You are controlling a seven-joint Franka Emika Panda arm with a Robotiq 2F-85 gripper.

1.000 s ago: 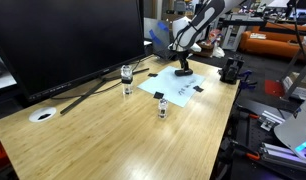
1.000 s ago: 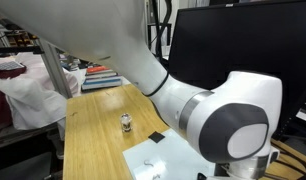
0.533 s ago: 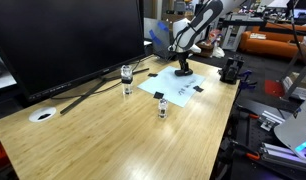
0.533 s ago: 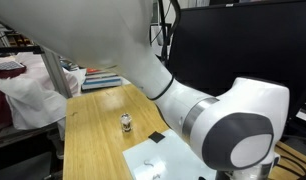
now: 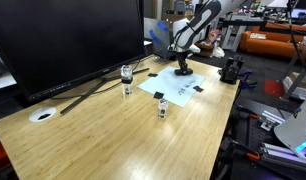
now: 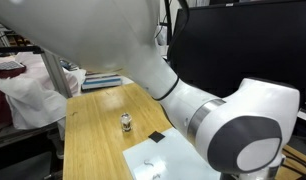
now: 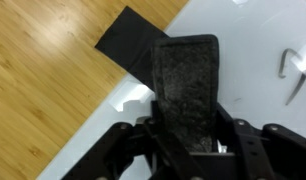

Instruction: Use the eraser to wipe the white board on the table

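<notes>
The eraser [image 7: 188, 85], a black oblong block with a rough grey face, lies on the white board [image 7: 263, 110] near the board's edge. My gripper [image 7: 187, 130] is closing on the eraser, one finger beside each long side. In an exterior view the gripper [image 5: 182, 63] reaches straight down onto the eraser [image 5: 182, 71], which rests on the white board [image 5: 171, 88] toward the back of the table [image 5: 103, 140]. A few dark marks [image 7: 291, 75] show on the board. In an exterior view the arm hides part of the board [image 6: 153, 163].
A flat black piece [image 7: 128, 45] holds the board's edge. Two small glass jars [image 5: 127, 78] [image 5: 162, 108] stand beside the board. A round white disc [image 5: 41, 115] lies at the left, and a large dark monitor [image 5: 63, 40] fills the back. The table's right edge is close.
The arm has stayed over the eraser, with only a slight shift of its big joint. The jaws are closing onto the eraser.
</notes>
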